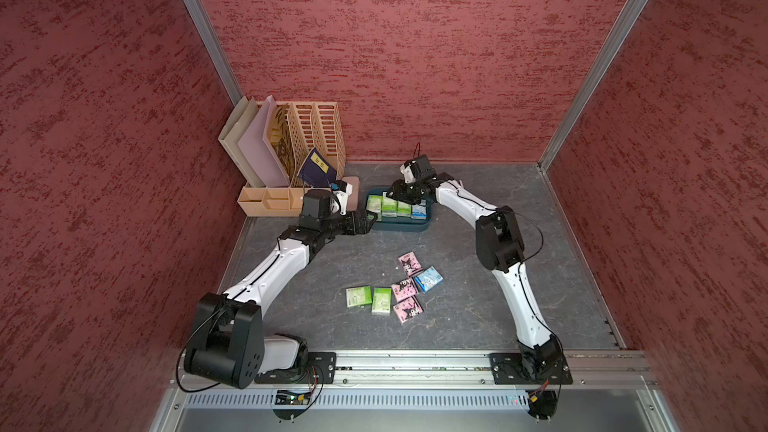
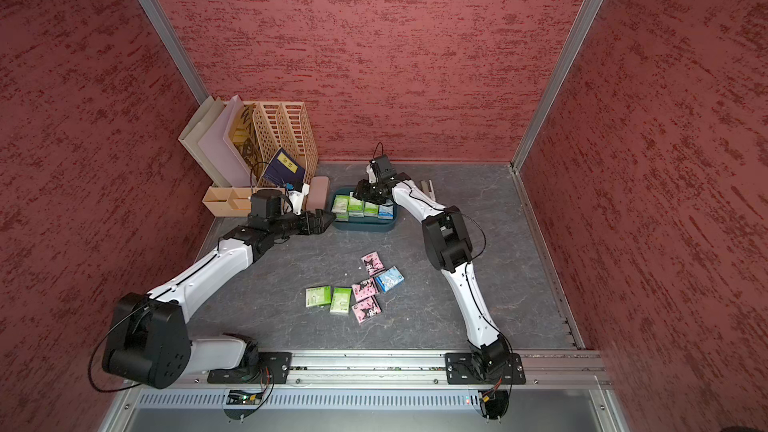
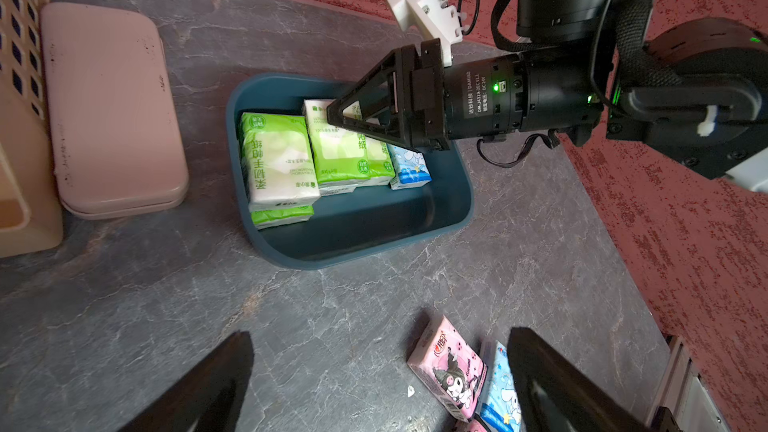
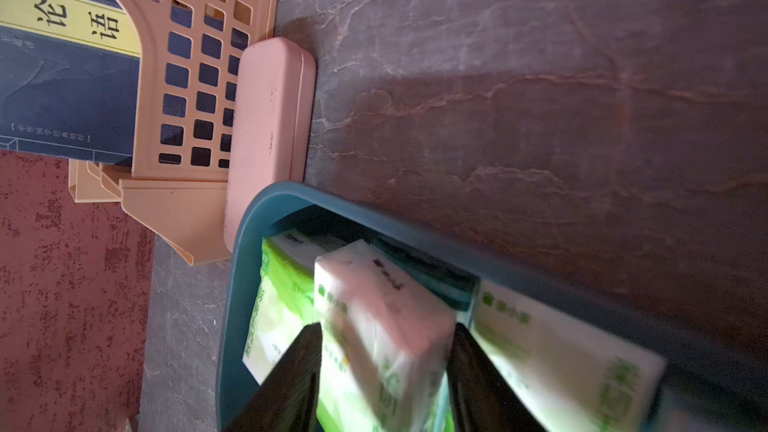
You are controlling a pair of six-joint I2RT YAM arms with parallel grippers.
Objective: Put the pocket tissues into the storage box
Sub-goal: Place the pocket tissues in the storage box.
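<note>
Right gripper [image 4: 386, 328] is over the storage box [image 3: 361, 243]. Its jaws flank a green tissue packet [image 4: 374, 292]; whether they clamp it cannot be determined. Left gripper [image 3: 380, 332] hovers beside the box, spread wide and empty. Six loose packets [image 1: 381, 300] lie on the table [image 1: 478, 305].

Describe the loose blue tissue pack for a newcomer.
On the grey marbled tabletop, find the tissue packets outside the teal plastic storage box. The light blue plastic-wrapped packet sits at their right edge, the only blue among pink and green.

Tabletop [image 1: 478, 317] w/ tissues [image 1: 359, 297], box [image 1: 399, 227], organiser [image 1: 316, 135]
</note>
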